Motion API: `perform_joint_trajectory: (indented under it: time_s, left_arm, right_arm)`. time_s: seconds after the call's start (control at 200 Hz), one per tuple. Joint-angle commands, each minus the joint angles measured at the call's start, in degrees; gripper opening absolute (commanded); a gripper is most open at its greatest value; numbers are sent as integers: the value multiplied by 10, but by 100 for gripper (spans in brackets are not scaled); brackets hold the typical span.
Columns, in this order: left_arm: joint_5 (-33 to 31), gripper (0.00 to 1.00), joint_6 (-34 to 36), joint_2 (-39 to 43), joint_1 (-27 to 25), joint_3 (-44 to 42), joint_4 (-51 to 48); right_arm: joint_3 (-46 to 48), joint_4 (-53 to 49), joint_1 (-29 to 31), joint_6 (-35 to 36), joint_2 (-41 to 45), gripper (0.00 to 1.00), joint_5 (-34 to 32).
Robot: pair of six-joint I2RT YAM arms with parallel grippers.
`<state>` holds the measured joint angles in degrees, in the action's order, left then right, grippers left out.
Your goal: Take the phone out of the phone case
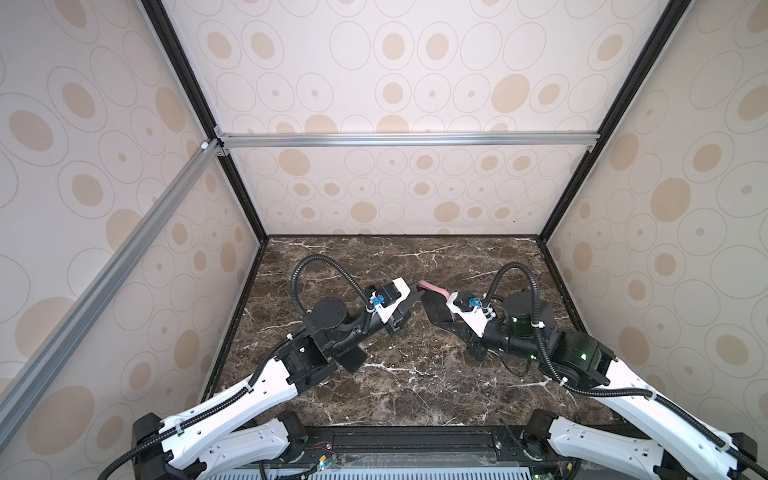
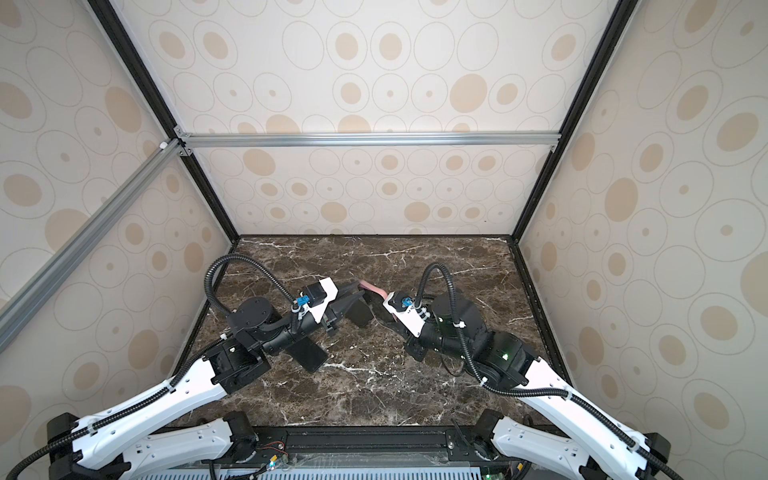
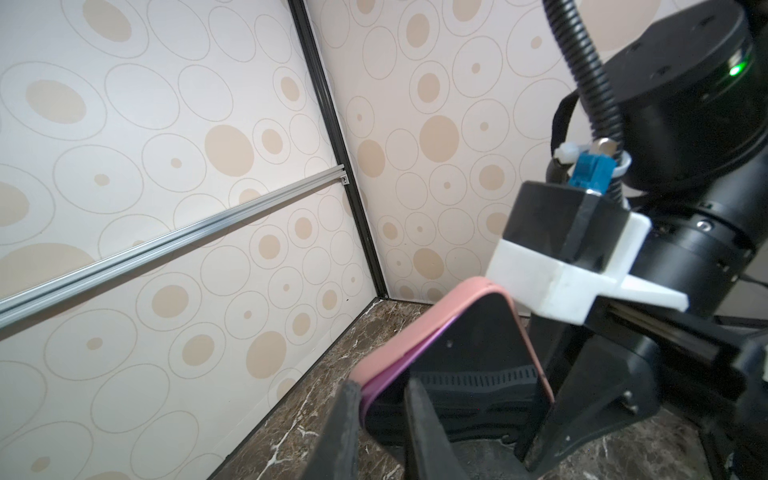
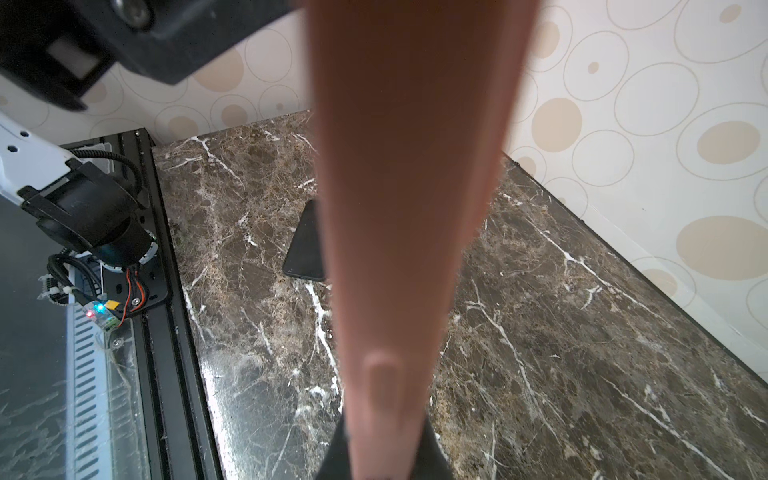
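Observation:
The pink phone case is held up off the marble between both arms, with the phone in it, dark screen facing my left wrist camera. The phone's purple edge stands out of the pink rim at one corner. My left gripper is closed narrowly over that corner, one finger behind the purple edge and the other flat on the screen. My right gripper is shut on the case's opposite end; the pink side fills the middle of its view. In both top views the case sits mid-table.
A flat black slab lies on the marble table under my left arm. Patterned walls with black and aluminium frame rails close in three sides. A black rail with wiring runs along the front edge.

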<state>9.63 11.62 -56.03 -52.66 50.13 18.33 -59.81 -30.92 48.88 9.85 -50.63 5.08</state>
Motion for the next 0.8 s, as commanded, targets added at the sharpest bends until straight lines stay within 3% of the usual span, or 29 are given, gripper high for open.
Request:
perform_joint_trajectory:
  time_s: [0.0, 0.585, 0.795]
  left_arm:
    - [37, 19, 7, -3, -5, 8, -3]
    - [86, 24, -1, -18, -4, 10, -19]
    - [139, 22, 10, -31, -4, 28, -72]
  right_arm:
    - [-17, 39, 4, 11, 4, 0, 22]
    - [-10, 59, 5, 48, 23, 0, 127]
    - [-17, 56, 5, 57, 24, 0, 140]
